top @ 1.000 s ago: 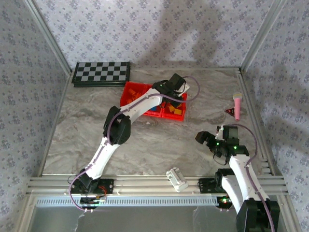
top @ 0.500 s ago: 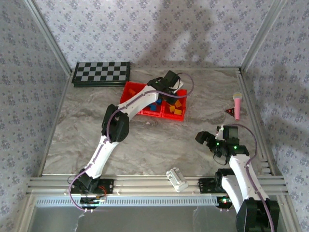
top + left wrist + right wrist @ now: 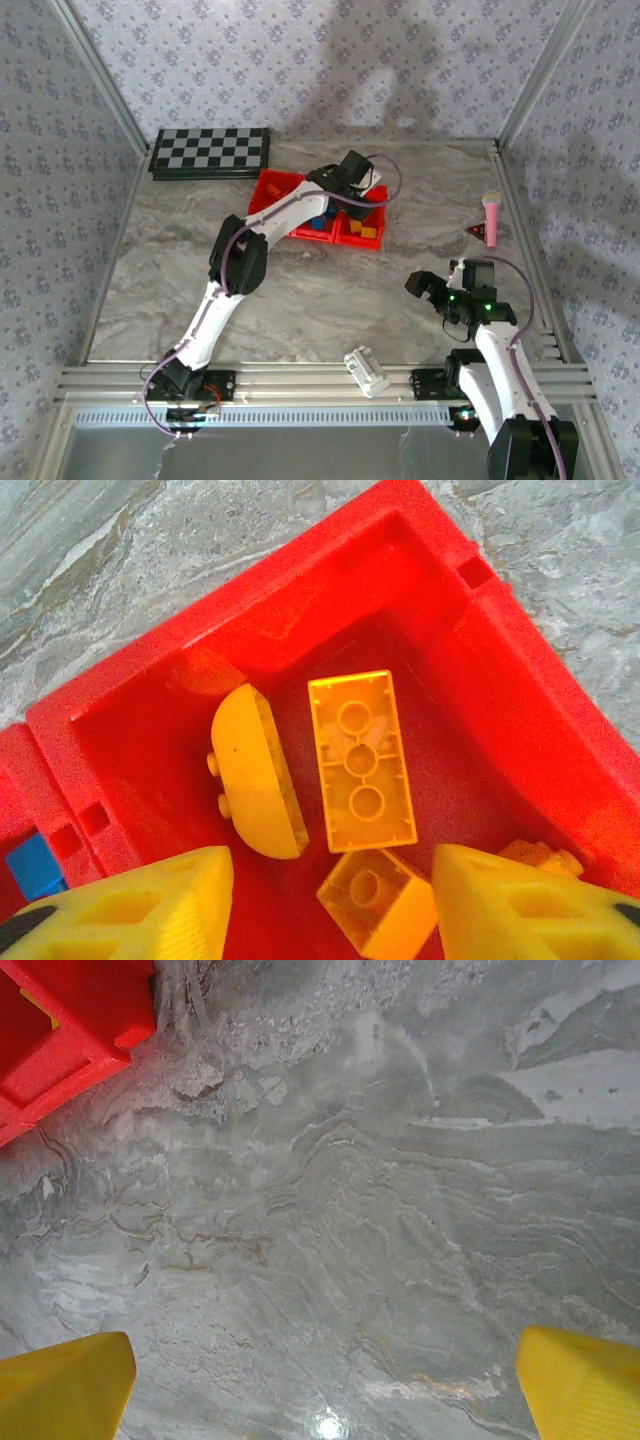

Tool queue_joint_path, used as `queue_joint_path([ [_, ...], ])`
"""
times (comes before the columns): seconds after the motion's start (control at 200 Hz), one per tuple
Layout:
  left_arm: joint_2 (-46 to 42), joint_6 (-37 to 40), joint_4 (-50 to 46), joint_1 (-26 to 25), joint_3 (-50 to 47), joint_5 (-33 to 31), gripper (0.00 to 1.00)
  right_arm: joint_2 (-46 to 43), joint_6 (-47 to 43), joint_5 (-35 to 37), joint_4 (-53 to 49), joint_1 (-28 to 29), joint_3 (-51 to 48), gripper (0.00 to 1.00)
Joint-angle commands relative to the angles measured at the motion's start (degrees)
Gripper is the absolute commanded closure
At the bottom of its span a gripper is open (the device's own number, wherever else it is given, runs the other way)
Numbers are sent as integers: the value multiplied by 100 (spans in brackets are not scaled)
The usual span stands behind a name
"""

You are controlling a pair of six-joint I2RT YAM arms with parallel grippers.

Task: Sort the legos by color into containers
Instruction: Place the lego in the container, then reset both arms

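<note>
The containers [image 3: 300,200] are three joined red bins at the back middle of the table. My left gripper [image 3: 350,192] hangs over the right-hand bin [image 3: 520,700], open. Between its yellow fingers [image 3: 150,910], touching neither, a small orange lego [image 3: 385,905] lies on the bin floor. A long orange lego [image 3: 360,765] lies upside down beside a curved one [image 3: 255,775], and one more [image 3: 540,858] peeks from behind the right finger. Blue legos [image 3: 318,222] fill the middle bin. My right gripper [image 3: 425,287] stands open over bare table [image 3: 330,1260], a bin corner [image 3: 70,1020] at its upper left.
A black-and-white checkerboard [image 3: 210,152] lies at the back left. A pink microphone-shaped toy [image 3: 492,215] and a small dark red piece [image 3: 476,232] sit at the right. A white ribbed cylinder [image 3: 366,370] rests near the front rail.
My left gripper has opened and shifted slightly left over the bins. The small orange lego now lies loose in the bin. The right arm has not moved.
</note>
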Motion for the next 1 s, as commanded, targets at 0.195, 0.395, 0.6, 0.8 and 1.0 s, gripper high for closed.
queue_joint_path([
  [0.195,-2120,-304,1062,240,-2021,-93,33,-21,-2,-6,-393,-65,445,0],
  [0.395,-3665,-797,2074,936,-4074,127,0,43,145,183,-284,-82,767,0],
  [0.6,-5060,-1356,3427,2546,-6074,577,0,448,187,562,48,-152,1112,0],
  [0.8,-5914,-1210,4344,3697,-7570,162,0,942,-268,911,626,-251,1632,0],
  [1.0,-6394,-984,5776,3762,-8814,-663,0,861,-1715,1758,2432,97,1120,0],
])
